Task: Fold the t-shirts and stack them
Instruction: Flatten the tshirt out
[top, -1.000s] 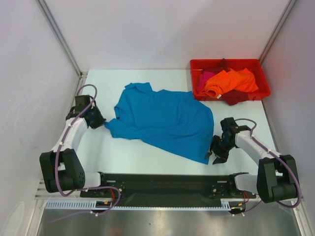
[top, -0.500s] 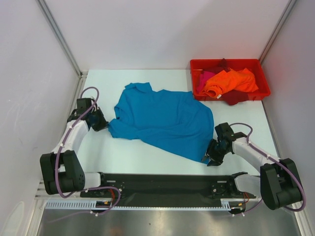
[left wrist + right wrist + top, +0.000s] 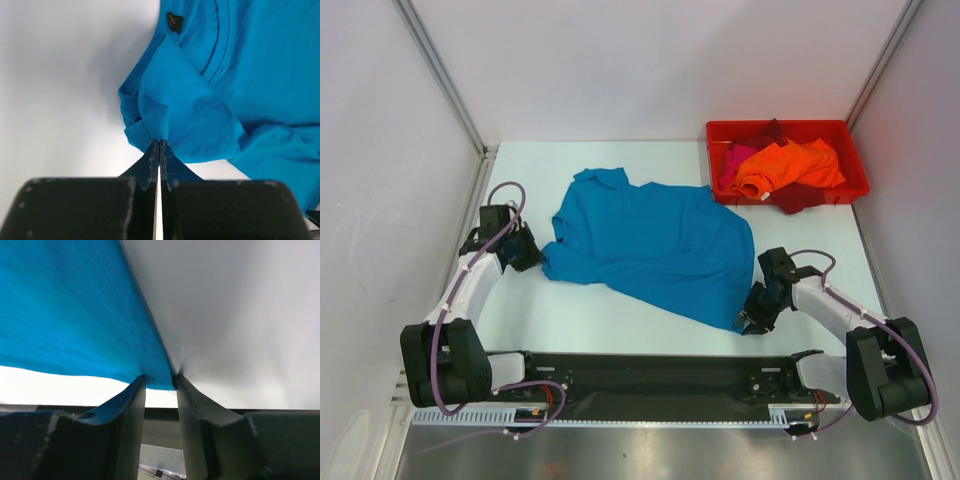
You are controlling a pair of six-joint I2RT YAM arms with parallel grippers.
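A teal-blue t-shirt (image 3: 650,245) lies spread and rumpled in the middle of the white table. My left gripper (image 3: 525,255) is at its left sleeve. In the left wrist view the gripper (image 3: 159,142) is shut, with the edge of the bunched sleeve (image 3: 180,120) pinched at its tips. My right gripper (image 3: 752,318) is at the shirt's near right hem corner. In the right wrist view it (image 3: 160,377) is open, and the corner of the cloth (image 3: 75,305) lies between the two fingers.
A red plastic bin (image 3: 860,185) stands at the back right. It holds an orange shirt (image 3: 790,165), a magenta one (image 3: 735,157) and a dark red one (image 3: 800,197). White walls close in both sides. A black rail runs along the near edge.
My right gripper has stayed at the shirt's hem corner. My left gripper has shifted slightly right with the sleeve.
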